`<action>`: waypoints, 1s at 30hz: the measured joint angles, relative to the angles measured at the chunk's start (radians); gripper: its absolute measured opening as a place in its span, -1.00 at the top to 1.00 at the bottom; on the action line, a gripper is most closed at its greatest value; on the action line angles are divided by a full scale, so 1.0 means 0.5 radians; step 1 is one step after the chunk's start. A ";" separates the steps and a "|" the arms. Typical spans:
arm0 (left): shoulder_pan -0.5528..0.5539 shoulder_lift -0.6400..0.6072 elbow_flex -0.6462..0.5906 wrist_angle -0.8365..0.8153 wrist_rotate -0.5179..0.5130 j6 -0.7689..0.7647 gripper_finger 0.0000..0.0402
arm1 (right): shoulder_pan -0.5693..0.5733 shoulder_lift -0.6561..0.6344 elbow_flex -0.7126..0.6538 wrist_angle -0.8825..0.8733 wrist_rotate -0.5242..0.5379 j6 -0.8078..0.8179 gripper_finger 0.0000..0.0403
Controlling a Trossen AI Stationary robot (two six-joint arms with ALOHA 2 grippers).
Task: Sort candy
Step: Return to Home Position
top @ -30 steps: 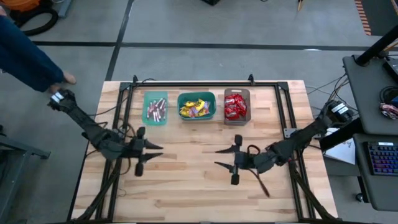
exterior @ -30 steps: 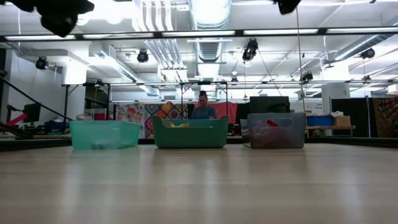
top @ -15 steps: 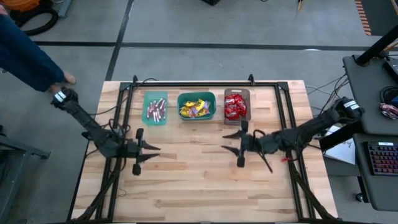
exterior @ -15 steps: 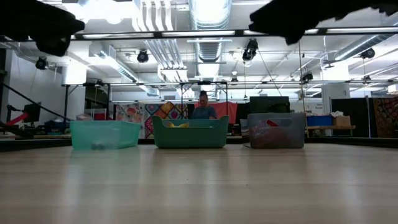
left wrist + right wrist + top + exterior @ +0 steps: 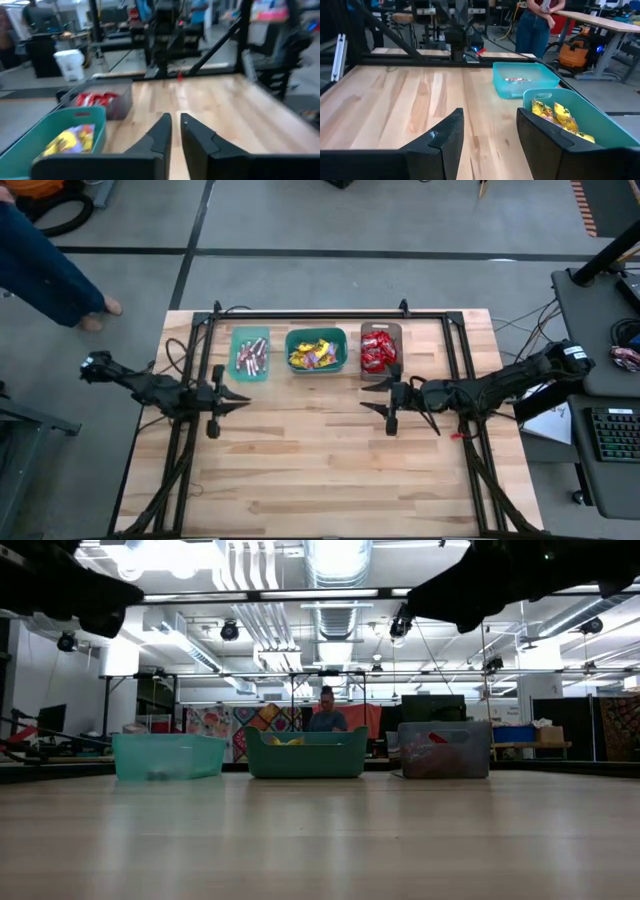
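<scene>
Candy [image 5: 312,354] is binned at the table's [image 5: 320,475] far edge. Left gripper [image 5: 240,398] is held nearly closed, right gripper [image 5: 367,395] partly open, both empty.

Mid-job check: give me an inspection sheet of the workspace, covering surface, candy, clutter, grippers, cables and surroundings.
Surface: wooden table, no loose candy seen on it.
Job's things: pinkish sticks in the light teal bin; yellow packets in the green bin; red packets in the grey-brown bin.
Clutter: nothing seen.
Grippers: left gripper above the table's left side, shut, holding nothing; right gripper in front of the grey-brown bin, open, holding nothing.
Cables: dark cables loop beside the left arm.
Surroundings: a person off the table's far left corner; another person beyond the bins; a keyboard on the side desk.
</scene>
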 joint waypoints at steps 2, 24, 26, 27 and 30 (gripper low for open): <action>0.001 -0.152 0.005 -0.089 0.045 -0.009 0.96 | 0.000 -0.033 -0.029 -0.003 -0.003 -0.033 0.14; 0.016 -0.321 -0.038 -0.405 -0.463 -0.816 0.96 | -0.137 -0.915 -0.891 0.872 0.193 -0.724 0.14; 0.016 -0.288 -0.041 -0.416 -0.448 -0.956 0.96 | -0.137 -1.056 -0.892 0.781 0.442 -0.717 0.14; 0.016 -0.275 -0.041 -0.409 -0.440 -0.989 0.96 | -0.138 -1.099 -0.892 0.745 0.561 -0.674 0.14; 0.016 -0.233 -0.041 -0.403 -0.441 -0.993 0.96 | -0.138 -1.213 -0.893 0.729 0.804 -0.507 0.14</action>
